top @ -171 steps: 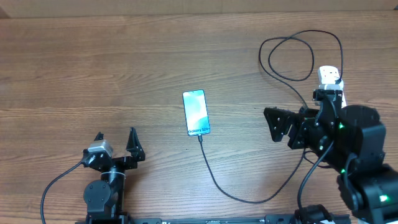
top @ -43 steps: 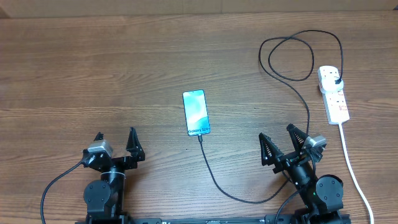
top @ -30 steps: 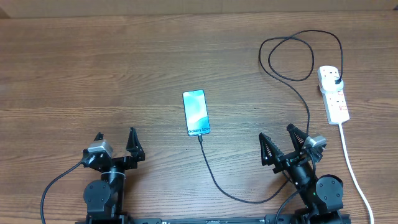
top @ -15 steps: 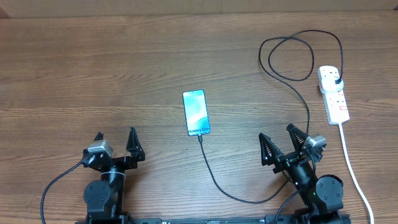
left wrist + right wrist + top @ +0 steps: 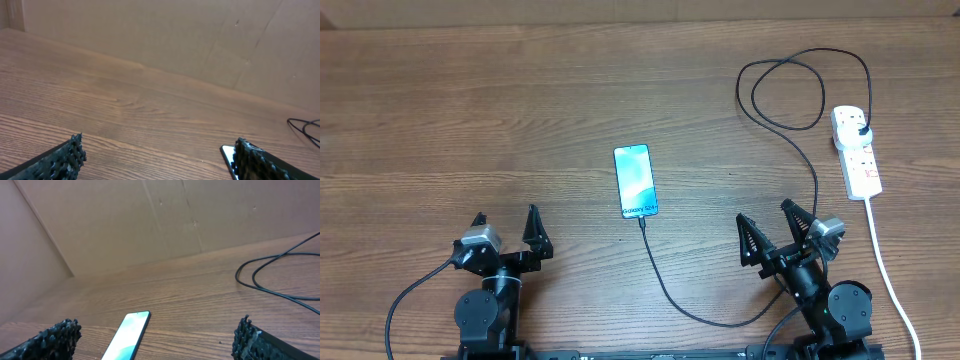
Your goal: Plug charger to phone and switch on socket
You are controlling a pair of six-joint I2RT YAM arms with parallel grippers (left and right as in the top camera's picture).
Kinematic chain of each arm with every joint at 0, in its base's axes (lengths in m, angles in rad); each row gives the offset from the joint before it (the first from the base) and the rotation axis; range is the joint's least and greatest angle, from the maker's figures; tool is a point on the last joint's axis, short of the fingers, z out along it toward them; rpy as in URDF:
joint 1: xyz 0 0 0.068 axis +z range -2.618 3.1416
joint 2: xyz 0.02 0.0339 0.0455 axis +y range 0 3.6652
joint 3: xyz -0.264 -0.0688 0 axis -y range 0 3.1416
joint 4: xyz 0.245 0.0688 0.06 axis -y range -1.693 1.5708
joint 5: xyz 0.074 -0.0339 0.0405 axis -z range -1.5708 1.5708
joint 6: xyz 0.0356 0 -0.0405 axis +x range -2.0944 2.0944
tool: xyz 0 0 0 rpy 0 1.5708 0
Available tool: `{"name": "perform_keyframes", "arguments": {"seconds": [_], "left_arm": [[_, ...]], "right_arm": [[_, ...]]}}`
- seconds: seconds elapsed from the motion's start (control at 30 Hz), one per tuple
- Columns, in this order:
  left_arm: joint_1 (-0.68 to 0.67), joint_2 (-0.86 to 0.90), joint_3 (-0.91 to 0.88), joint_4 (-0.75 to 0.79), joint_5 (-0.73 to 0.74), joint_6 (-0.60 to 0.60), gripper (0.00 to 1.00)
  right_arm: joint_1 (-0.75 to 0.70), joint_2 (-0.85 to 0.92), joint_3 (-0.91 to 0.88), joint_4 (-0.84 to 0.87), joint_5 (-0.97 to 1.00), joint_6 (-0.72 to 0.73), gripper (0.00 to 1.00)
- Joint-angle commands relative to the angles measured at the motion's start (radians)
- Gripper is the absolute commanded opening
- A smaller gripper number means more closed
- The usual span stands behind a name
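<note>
The phone (image 5: pixel 636 181) lies face up mid-table, screen lit; it also shows in the right wrist view (image 5: pixel 126 336) and, as a sliver, in the left wrist view (image 5: pixel 228 155). The charger (image 5: pixel 790 125), a thin black cable, runs from the phone's near end, curves right, loops at the back and ends in a black plug seated in the socket (image 5: pixel 856 151), a white strip at the far right. My left gripper (image 5: pixel 504 222) rests open at the near left edge, holding nothing. My right gripper (image 5: pixel 769 222) rests open at the near right, also holding nothing.
The socket's thick white cord (image 5: pixel 886 268) trails toward the near right edge, past the right arm base. A brown cardboard wall (image 5: pixel 175 35) stands behind the wooden table (image 5: pixel 470 110).
The right arm drew back from over the socket to its resting place at the near edge. Over the last second nothing has moved.
</note>
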Motion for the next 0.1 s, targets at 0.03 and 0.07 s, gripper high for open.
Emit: {"name": "perform_keyframes", "arguments": {"seconds": [0.03, 0.07], "left_arm": [[0.003, -0.01, -0.003, 0.002, -0.01, 0.005, 1.0], [0.003, -0.01, -0.003, 0.002, -0.01, 0.005, 1.0]], "right_arm": [[0.007, -0.012, -0.011, 0.006, 0.014, -0.004, 1.0], [0.007, -0.012, -0.011, 0.006, 0.014, -0.004, 1.0]]}}
